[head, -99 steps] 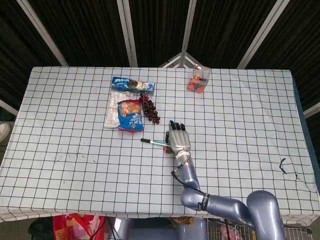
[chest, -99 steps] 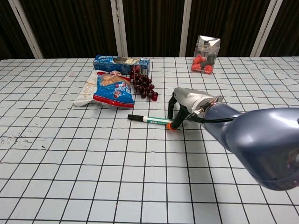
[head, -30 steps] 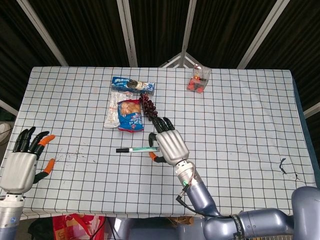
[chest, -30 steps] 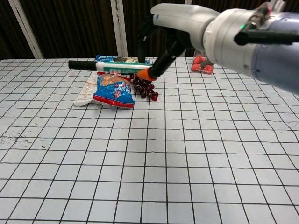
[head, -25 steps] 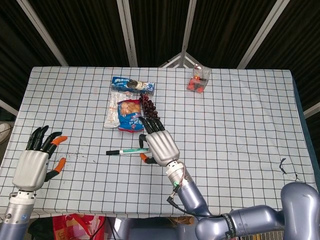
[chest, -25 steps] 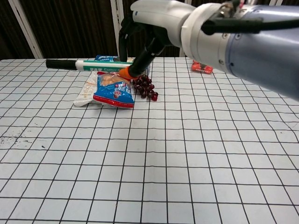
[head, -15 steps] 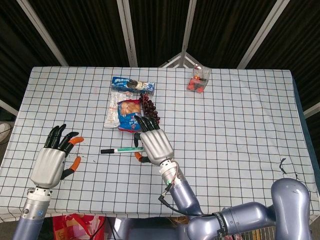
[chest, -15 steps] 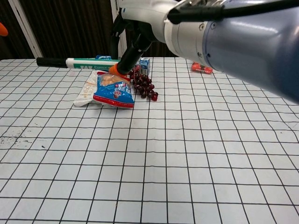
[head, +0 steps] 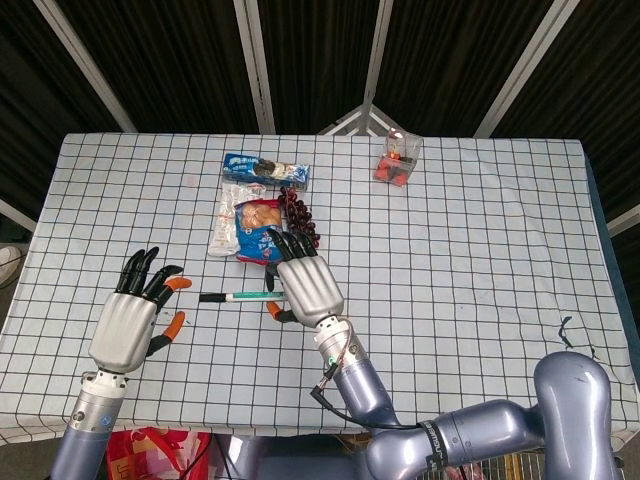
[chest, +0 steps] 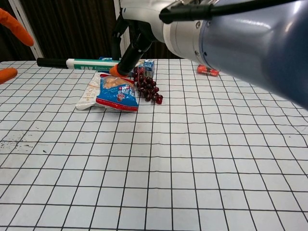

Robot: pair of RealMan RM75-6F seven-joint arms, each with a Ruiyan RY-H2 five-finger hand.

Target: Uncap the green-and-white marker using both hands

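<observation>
The right robot hand grips the marker by its white barrel, held level above the counter, black cap still on. The left robot hand, fingers spread and holding nothing, hangs just beside that cap without touching; the pull itself is all still to do

No lettering can be read for certain. The green-and-white marker carries a dark green printed line along its white barrel, too small to make out. The blue snack bag and the blue flat packet show print, perhaps brand names, but blurred.
</observation>
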